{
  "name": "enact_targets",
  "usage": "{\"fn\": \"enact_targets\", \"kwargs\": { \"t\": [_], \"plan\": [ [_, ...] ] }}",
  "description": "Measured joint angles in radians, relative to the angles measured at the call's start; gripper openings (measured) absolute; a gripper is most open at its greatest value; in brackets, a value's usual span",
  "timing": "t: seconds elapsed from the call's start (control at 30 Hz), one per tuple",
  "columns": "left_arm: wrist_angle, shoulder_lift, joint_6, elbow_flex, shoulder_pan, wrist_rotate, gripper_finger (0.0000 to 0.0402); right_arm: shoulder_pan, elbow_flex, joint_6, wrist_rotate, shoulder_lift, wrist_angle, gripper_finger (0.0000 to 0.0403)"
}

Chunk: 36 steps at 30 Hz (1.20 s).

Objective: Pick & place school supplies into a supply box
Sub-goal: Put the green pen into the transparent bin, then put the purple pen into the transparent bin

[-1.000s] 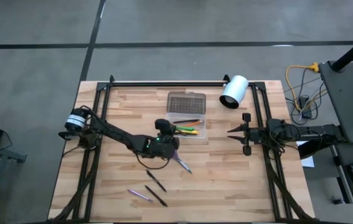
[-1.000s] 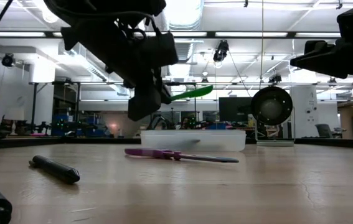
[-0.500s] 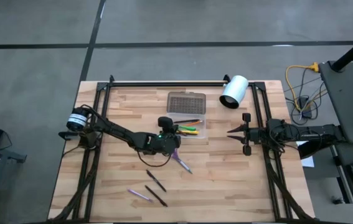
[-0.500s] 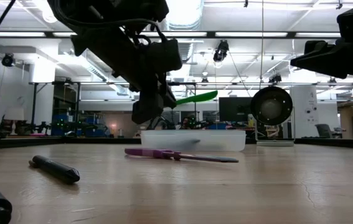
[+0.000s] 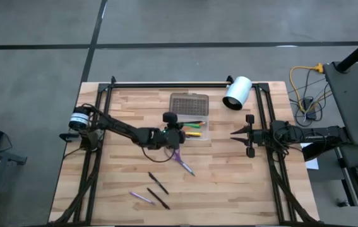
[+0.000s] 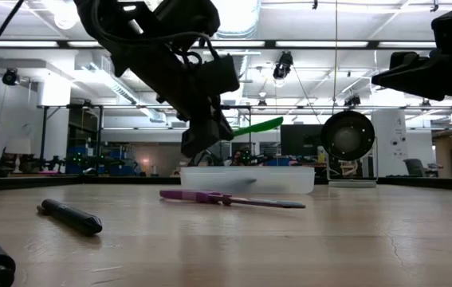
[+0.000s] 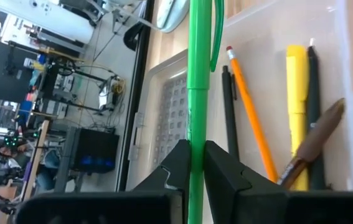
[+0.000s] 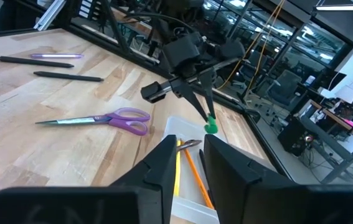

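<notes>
My left gripper (image 5: 179, 133) (image 6: 210, 142) is shut on a green pen (image 7: 199, 74) (image 6: 251, 126) above the supply box (image 5: 190, 124), a clear case with its dotted lid (image 5: 188, 102) lying open on the far side. Inside lie an orange pencil (image 7: 251, 118), a yellow one (image 7: 296, 99), dark pens and a brown one. Purple-handled scissors (image 5: 182, 161) (image 6: 226, 197) lie flat on the table just near of the box. My right gripper (image 5: 234, 133) waits at the table's right edge, with a narrow gap between its fingers (image 8: 192, 165). My left gripper pinches the green pen's barrel (image 7: 196, 134) between its two fingers. It comes from the table's left, slanting slightly down, and the pen runs on ahead along the fingers. The pen is lifted clear, almost level, with its clip end (image 7: 216, 37) out over the box.
Two black pens (image 5: 158, 183) (image 5: 158, 198) and a purple one (image 5: 141, 197) lie near the table's front; both black pens show in the low view. A white cylinder (image 5: 237, 93) lies at the far right. Dark frame rails run along both sides.
My left gripper has carried the green pen toward the table's far right. It began beside the box's left end, and the pen now reaches over the open box. The wrist has turned a little. The pen stays held and nearly level.
</notes>
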Motion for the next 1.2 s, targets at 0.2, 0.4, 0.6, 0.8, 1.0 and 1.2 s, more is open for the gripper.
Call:
{"fn": "enact_targets", "kwargs": {
  "t": [0.2, 0.4, 0.6, 0.8, 1.0, 1.2],
  "plan": [
    [0.000, 0.000, 0.000, 0.000, 0.010, 0.000, 0.0043, 0.000, 0.000, 0.000, 0.000, 0.000, 0.000, 0.0068],
    [-0.001, 0.000, 0.000, 0.000, 0.011, 0.000, 0.0059, 0.000, 0.000, 0.000, 0.000, 0.000, 0.000, 0.0074],
    [-0.001, 0.000, 0.000, 0.000, 0.011, 0.000, 0.0060, 0.000, 0.000, 0.000, 0.000, 0.000, 0.000, 0.0081],
    [-0.001, 0.000, 0.000, 0.001, 0.005, -0.001, 0.0061, 0.000, 0.000, 0.000, 0.000, 0.000, 0.000, 0.0077],
    [-0.021, -0.001, -0.002, 0.002, -0.015, -0.001, 0.0061, 0.000, 0.000, 0.000, 0.000, 0.000, 0.000, 0.0069],
    [-0.047, -0.001, -0.006, 0.003, -0.056, -0.001, 0.0061, 0.000, 0.000, 0.000, 0.000, -0.001, 0.000, 0.0071]
  ]
}}
